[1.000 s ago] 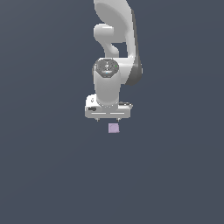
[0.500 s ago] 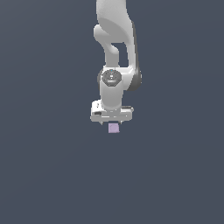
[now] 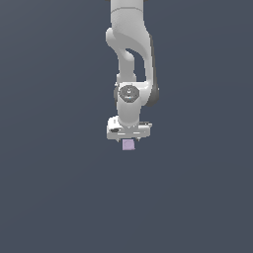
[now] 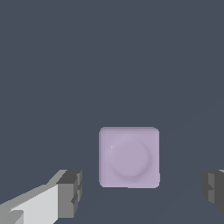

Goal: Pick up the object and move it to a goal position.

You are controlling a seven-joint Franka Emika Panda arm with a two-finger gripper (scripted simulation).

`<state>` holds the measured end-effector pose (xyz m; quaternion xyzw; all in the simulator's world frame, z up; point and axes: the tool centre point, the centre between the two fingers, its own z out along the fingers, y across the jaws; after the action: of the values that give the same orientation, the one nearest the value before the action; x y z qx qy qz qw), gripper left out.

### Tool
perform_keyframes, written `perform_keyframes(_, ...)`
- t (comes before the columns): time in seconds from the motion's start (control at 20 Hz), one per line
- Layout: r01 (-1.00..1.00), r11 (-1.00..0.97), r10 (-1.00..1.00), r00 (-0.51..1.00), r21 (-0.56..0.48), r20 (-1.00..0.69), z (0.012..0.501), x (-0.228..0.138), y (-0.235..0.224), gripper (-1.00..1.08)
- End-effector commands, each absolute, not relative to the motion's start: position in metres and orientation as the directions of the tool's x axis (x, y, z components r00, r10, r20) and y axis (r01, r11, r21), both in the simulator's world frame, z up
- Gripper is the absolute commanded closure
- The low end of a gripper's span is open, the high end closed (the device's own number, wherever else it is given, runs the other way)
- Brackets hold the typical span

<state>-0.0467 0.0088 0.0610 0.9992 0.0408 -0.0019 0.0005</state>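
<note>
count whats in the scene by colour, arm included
pale lilac: 1, the small matte lilac cube
white: 1, the white robot arm with its open end effector straddling the cube, dark grey pads clear of it
total: 2

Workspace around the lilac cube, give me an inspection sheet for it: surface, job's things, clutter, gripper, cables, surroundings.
Surface: plain dark grey-blue ground, no markings or edges seen.
Job's things: one small pale lilac cube, directly under the gripper; in the wrist view it sits between the two fingers, with a gap on each side. No goal marker seen.
Clutter: nothing seen.
Gripper: white gripper pointing straight down over the cube, open; dark finger pads not touching the cube.
Cables: nothing seen.
Surroundings: only the white Panda arm coming in from the top of the exterior view; uniform background otherwise.
</note>
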Motion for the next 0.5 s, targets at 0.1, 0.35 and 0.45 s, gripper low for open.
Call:
perform_keyframes(0.1,0.085,-0.996,0.085,0.996,0.000,0.000,0.057,-0.049,0.010,-0.92)
perform_keyframes(0.35,0.085,-0.996,0.085,0.996,0.000,-0.002,0.052,-0.049,0.010,-0.92)
perform_keyframes(0.45,0.085,-0.996,0.085,0.996,0.000,-0.002,0.045,-0.049,0.010,-0.92)
